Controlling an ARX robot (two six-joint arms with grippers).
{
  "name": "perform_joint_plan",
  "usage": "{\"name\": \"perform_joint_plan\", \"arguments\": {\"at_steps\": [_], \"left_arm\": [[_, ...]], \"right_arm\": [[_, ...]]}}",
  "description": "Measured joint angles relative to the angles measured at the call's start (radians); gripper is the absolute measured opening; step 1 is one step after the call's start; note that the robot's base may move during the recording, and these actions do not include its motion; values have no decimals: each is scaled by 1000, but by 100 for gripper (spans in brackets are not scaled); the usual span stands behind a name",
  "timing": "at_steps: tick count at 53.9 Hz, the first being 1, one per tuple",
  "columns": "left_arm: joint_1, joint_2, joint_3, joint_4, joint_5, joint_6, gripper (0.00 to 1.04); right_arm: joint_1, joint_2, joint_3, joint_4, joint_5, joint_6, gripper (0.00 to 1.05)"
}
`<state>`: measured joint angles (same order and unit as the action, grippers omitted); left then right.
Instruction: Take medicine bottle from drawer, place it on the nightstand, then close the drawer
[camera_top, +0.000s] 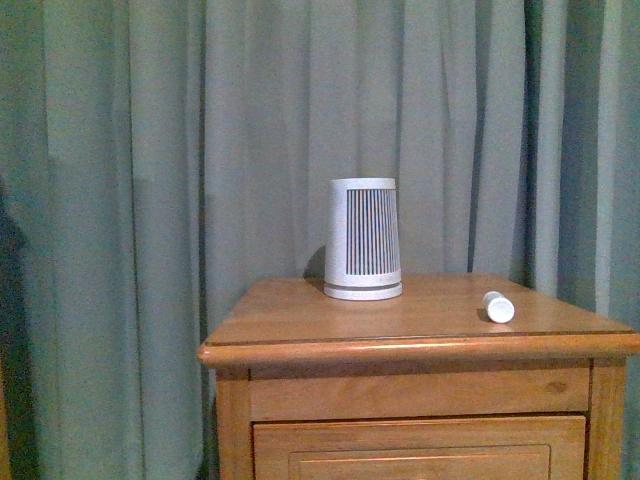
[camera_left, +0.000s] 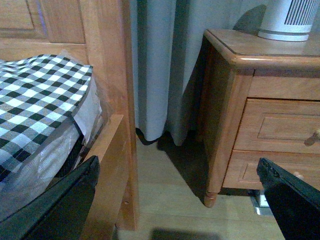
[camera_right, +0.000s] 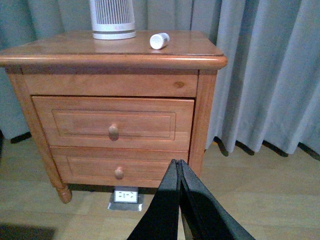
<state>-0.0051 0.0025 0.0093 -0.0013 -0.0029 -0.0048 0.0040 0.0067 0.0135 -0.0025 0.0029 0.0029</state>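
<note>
Grey-green curtains hang behind the nightstand. Beyond the right claw, pinched closed and empty, the medicine bottle lies atop, drawer pushed in. Left claw gapes wide, tips cut off.

On the nightstand tabletop, the ribbed device stands at the back and the medicine bottle lies on its side toward the front right, with bare wood between them and across the left. The drawer front sits flush. A bed frame flanks one side, a floor gap between.
</note>
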Motion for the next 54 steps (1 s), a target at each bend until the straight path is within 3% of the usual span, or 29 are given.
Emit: {"name": "perform_joint_plan", "arguments": {"at_steps": [22,27,54], "left_arm": [[0,0,0,0,0,0,98],[0,0,0,0,0,0,98],[0,0,0,0,0,0,98]], "right_arm": [[0,0,0,0,0,0,75],[0,0,0,0,0,0,98],[0,0,0,0,0,0,98]]}}
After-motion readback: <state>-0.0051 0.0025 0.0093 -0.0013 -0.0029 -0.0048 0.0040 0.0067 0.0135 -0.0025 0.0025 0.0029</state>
